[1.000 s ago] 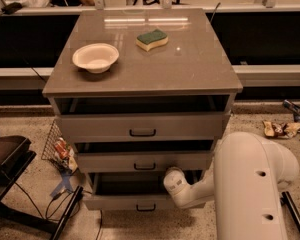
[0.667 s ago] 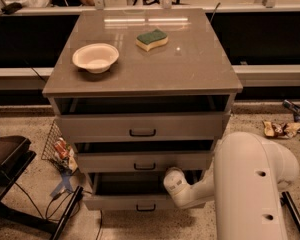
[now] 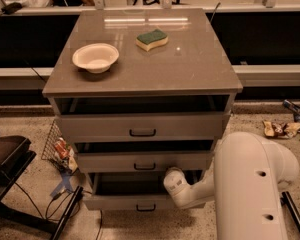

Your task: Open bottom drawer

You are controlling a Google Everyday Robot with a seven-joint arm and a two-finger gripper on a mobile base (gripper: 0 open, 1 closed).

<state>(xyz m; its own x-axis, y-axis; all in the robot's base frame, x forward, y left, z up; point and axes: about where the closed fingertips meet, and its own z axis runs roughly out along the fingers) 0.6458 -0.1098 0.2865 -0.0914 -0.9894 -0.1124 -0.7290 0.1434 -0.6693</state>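
**Bottom drawer (image 3: 140,202) out, nothing moved**
You've got no change from a second ago. Drawer sits pulled out, lowest in the desk (image 3: 190,69). Gripper (image 3: 174,180) at the desk's lower right front, grip can't tell. Bowl (image 3: 95,57) and sponge (image 3: 152,39) on the desk.

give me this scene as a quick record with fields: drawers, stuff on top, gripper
cabinet: grey, three drawers stacked
top drawer: slightly ajar
middle drawer: slightly ajar
bottom drawer: pulled partly out, dark gap above its front
handle: black bar, centre of bottom front, nothing on it
on top: white bowl at left, green and yellow sponge further back, to its right
gripper: at the end of the white arm, by the right part of the bottom drawer's opening
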